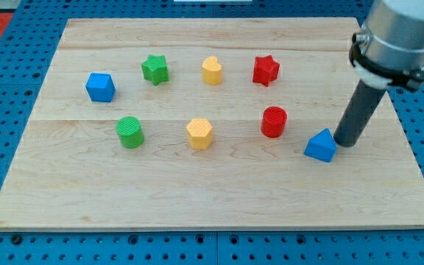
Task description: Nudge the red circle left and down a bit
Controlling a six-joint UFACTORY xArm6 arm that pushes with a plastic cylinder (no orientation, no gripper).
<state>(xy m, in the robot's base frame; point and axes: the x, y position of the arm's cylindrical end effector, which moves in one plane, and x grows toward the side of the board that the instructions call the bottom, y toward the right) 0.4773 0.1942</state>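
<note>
On my board (219, 199), the back row runs from the view's left: blue cube (100, 87), green star (154, 69), yellow heart (211, 71), red star (266, 70). The nearer row holds green circle (130, 132), yellow hexagon (199, 133), red circle (274, 121) and blue triangle (320, 145). My tip (344, 142) stands just right of the triangle, perhaps touching it.

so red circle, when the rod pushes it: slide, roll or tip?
The red circle stands upright on its flat end, short and squat, so it will probably slide, not roll or tip. An off-centre push would likely swing it aside. My tip is to its right, beside the blue block.
</note>
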